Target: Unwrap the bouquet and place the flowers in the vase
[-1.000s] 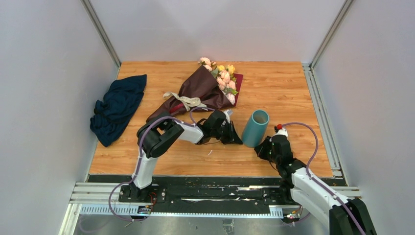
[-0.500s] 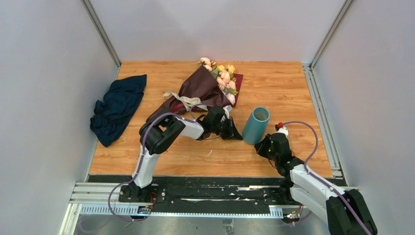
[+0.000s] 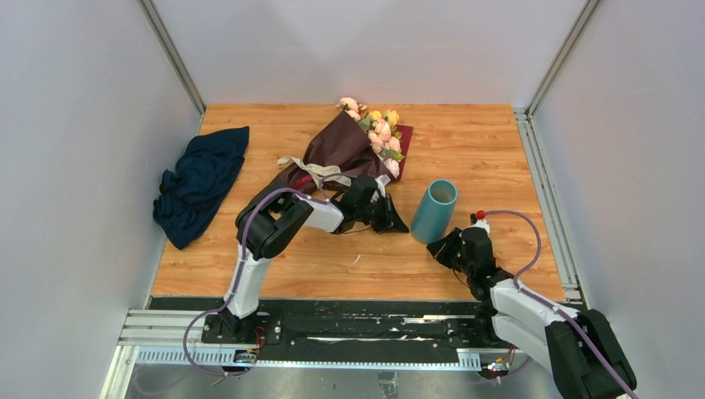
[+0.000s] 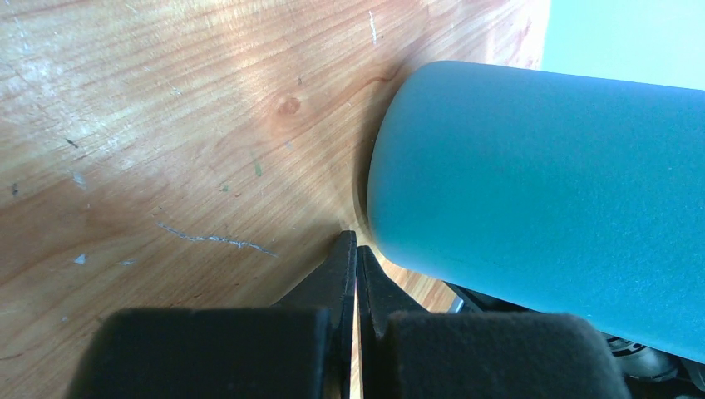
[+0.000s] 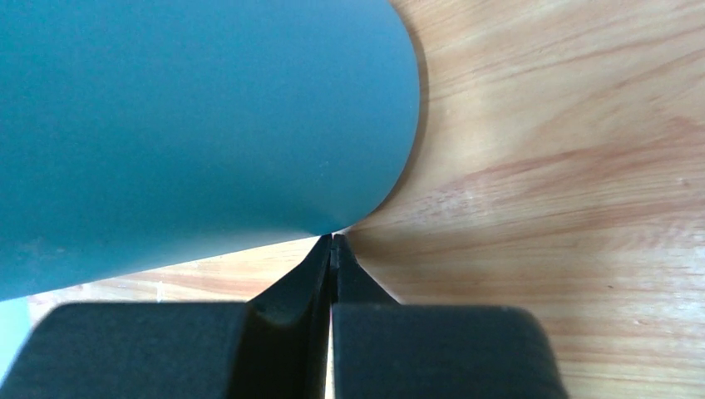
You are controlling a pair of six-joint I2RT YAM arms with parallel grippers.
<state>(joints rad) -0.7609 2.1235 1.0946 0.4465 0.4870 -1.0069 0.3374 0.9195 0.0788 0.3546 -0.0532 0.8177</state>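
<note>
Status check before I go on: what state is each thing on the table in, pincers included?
Bouquet: lying flat, wrapped and tied.
Vase: upright, no flowers inside.
Navy cloth: crumpled.
Left pincer: shut, tips beside the vase's base.
Right pincer: shut, tips at the vase's base.

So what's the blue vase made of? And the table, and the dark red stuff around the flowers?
The vase looks matte and finely grainy with no shine: maybe unglazed ceramic or coated plastic, hard to say. The table looks like wood or wood-print laminate: grain lines, a knot, small scratches. The maroon wrapping looks like stiff paper, since it holds sharp folds.
</note>
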